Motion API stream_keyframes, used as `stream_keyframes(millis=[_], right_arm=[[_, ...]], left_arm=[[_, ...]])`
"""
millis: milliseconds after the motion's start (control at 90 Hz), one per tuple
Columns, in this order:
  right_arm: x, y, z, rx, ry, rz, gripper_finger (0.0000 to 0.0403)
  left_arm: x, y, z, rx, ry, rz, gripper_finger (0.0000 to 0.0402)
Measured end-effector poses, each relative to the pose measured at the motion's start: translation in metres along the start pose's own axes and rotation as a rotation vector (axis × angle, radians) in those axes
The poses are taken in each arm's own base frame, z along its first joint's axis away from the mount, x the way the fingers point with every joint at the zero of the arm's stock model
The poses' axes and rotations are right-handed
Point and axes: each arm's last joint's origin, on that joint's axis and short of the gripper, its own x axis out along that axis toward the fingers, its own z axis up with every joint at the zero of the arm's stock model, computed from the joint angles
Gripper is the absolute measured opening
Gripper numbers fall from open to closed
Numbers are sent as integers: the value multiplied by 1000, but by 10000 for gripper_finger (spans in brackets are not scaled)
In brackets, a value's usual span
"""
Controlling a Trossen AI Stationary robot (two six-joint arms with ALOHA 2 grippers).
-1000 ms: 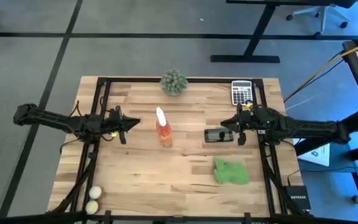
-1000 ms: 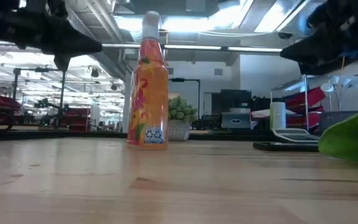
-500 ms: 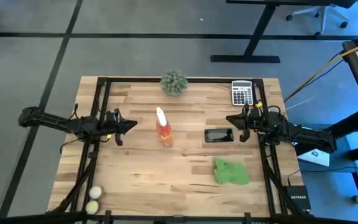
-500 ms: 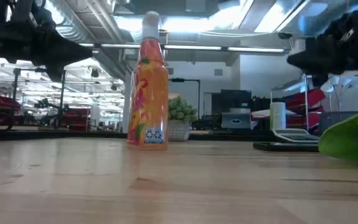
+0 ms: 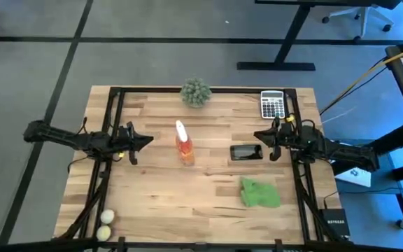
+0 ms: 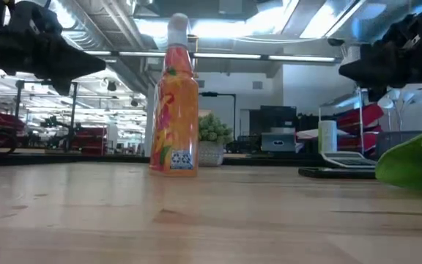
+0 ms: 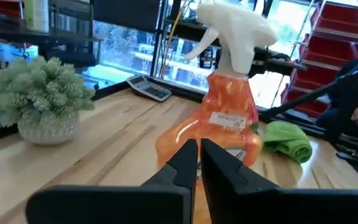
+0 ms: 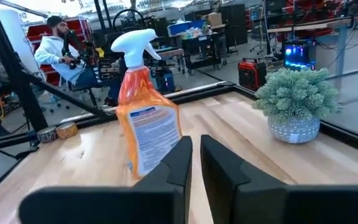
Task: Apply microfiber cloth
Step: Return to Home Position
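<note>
The wooden table (image 5: 208,203) is filling the middle of the overhead view, and both dark arms are reaching in over it from opposite sides, each stretched out low and nearly level. The left arm (image 5: 68,136) is lying across the table's left edge, its left gripper (image 5: 145,141) hanging above the wood and pointing inward at the orange spray bottle (image 5: 183,145), which is standing upright near the table's centre, close to that gripper but apart from it. The right arm (image 5: 334,148) is extending in over the right edge, its right gripper (image 5: 259,136) hovering just beside the far end of the black cellphone (image 5: 245,151), without touching it as far as the overhead view lets me judge. In both wrist views the jaws are sitting drawn together, with only a thin slit between the fingers and nothing held. The microfiber cloth (image 5: 260,193) is lying crumpled on the table's near right part, just nearer than the cellphone and well apart from both grippers. The cellphone is lying flat between the bottle and the right gripper. A calculator (image 5: 272,104) is resting at the far right corner, a fuzzy plant ball (image 5: 195,92) is sitting at the far edge, and two small pale-topped cylinders (image 5: 104,225) are standing at the near left corner.
</note>
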Motion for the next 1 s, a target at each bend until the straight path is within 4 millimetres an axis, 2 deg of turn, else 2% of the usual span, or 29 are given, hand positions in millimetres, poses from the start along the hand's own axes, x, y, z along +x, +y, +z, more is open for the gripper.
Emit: stream_keyframes(millis=[100, 267, 1000], right_arm=[[0, 0, 0, -2, 0, 1, 17], [0, 0, 0, -27, 1, 9, 17], [1, 0, -1, -75, 11, -1, 17]], left_arm=[[-4, 1, 0, -33, 4, -56, 1], [-10, 1, 6, 12, -47, -225, 1], [-7, 6, 6, -60, -37, -169, 1]])
